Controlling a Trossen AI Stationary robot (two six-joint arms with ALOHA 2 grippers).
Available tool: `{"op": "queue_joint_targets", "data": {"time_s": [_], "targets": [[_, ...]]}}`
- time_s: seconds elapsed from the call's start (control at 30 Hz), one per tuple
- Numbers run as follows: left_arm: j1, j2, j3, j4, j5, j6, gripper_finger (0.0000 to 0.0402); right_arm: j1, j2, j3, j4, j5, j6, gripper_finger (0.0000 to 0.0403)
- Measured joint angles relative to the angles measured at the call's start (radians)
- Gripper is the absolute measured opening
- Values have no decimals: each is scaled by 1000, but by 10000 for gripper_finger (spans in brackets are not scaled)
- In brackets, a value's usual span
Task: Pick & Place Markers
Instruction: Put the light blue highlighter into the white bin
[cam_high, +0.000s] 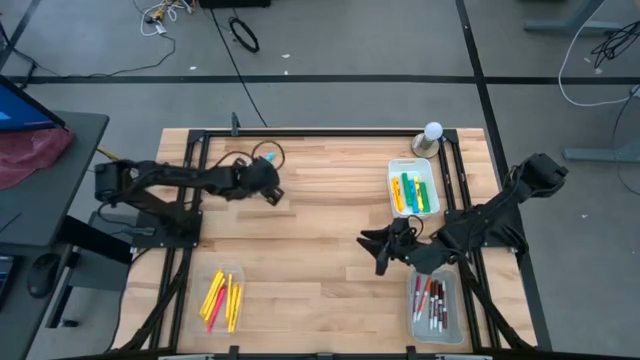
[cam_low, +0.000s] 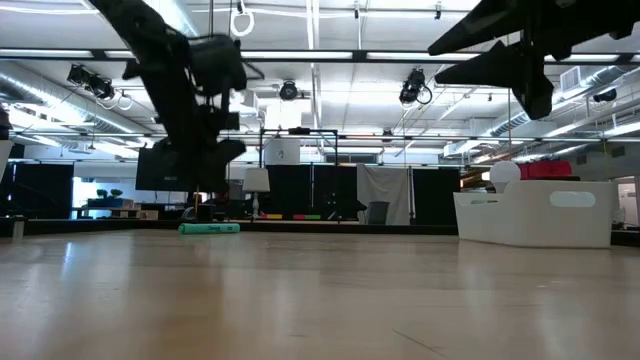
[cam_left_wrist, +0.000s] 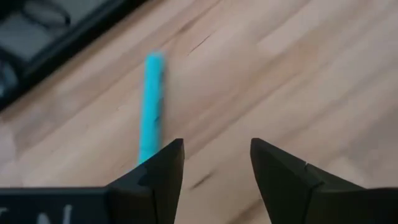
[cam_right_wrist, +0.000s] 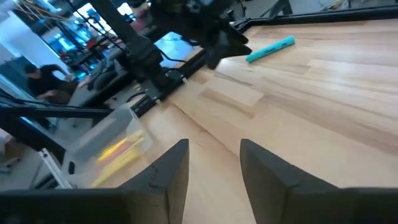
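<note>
1. Fingers of the left gripper (cam_left_wrist: 214, 171) stand parted with bare wood between them and nothing held; the gripper (cam_high: 268, 186) hangs above the table just beside the light blue marker.
2. That light blue marker (cam_left_wrist: 151, 106) lies flat on the light wooden slatted table (cam_high: 320, 230), apart from the fingers, close to the black frame rail (cam_high: 300, 131) at the table's far edge; it also shows at (cam_high: 266, 157), (cam_low: 210, 228) and (cam_right_wrist: 271, 49).
3. Fingers of the right gripper (cam_right_wrist: 212, 165) are likewise apart and empty; this gripper (cam_high: 383, 245) hovers over the table well apart from the light blue marker, toward the right side.
4. A clear rectangular plastic tray (cam_high: 414, 187) holding green and yellow markers (cam_high: 408, 190) sits near the table's right edge, farther from the blue marker than the right gripper is; in the low view it shows as a white box (cam_low: 535, 213).
5. A second clear tray (cam_high: 436, 305), nearest the right gripper, holds white markers with dark and red caps (cam_high: 430, 300).
6. A third clear tray (cam_high: 222, 297), on the blue marker's side of the table but at the near edge, holds yellow and red-pink markers (cam_high: 218, 300).
7. A white ball on a small stand (cam_high: 431, 136) sits by the rail, beyond the green-and-yellow tray.
</note>
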Motion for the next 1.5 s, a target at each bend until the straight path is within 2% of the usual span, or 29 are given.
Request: {"op": "queue_joint_targets", "data": {"time_s": [0.1,0.23,0.33,0.43,0.6,0.8,1.03,1.13,1.2,1.37,1.5], "targets": [[97,18,-28,4,51,4,198,-1,0,-27,45,-3,0,143],[198,24,-78,39,147,11,233,-1,0,-31,54,-3,-1,143],[241,24,-131,112,188,22,256,-1,0,-31,56,-3,-16,143],[264,24,-179,169,193,30,255,-1,0,-31,56,-3,-22,143],[267,23,-250,278,188,52,203,-1,0,-31,56,-2,-23,143],[266,21,-357,515,179,143,128,-1,0,-31,56,-2,-23,143],[265,23,-444,710,194,244,69,-1,0,-31,56,-1,-23,143],[235,22,-456,722,215,275,61,-1,0,-31,55,-1,-36,143],[193,22,-458,724,266,293,61,-1,0,-31,51,-2,-74,143],[33,24,-458,791,416,276,61,-1,0,-31,52,-78,-252,143],[-113,28,-433,819,468,199,61,-21,0,-31,52,-144,-364,143]]}}
